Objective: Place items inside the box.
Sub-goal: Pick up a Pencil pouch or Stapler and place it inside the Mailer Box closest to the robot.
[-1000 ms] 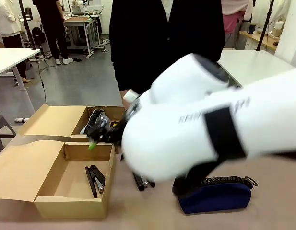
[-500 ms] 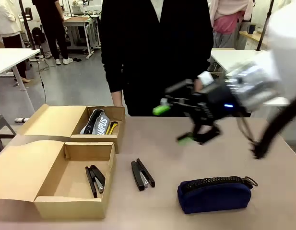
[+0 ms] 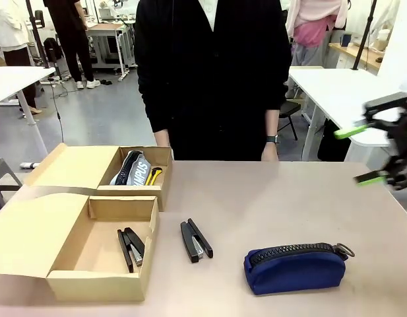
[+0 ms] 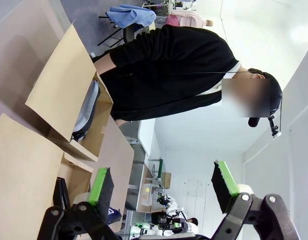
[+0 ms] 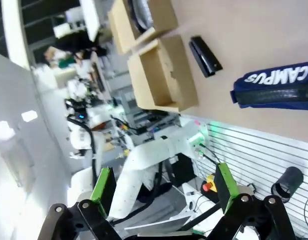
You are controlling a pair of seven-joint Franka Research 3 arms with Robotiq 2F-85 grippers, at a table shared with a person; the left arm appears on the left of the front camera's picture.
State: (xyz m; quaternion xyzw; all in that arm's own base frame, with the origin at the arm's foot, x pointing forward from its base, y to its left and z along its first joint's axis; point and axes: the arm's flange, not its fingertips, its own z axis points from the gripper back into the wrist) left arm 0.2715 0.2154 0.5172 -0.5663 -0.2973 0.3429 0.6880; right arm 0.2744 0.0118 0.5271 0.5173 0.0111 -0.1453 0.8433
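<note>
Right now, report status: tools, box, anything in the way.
Left tool open, empty. Right tool open, empty, raised at right. One stapler in box; second stapler, navy pouch on table. Person at far edge.

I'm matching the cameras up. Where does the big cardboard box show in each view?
Front view: box at lower left, flap lid open.
Left wrist view: box at bottom left, mostly its flap lid.
Right wrist view: box in the upper part, left of centre.
Shared landmark: the smaller carton beside it.
</note>
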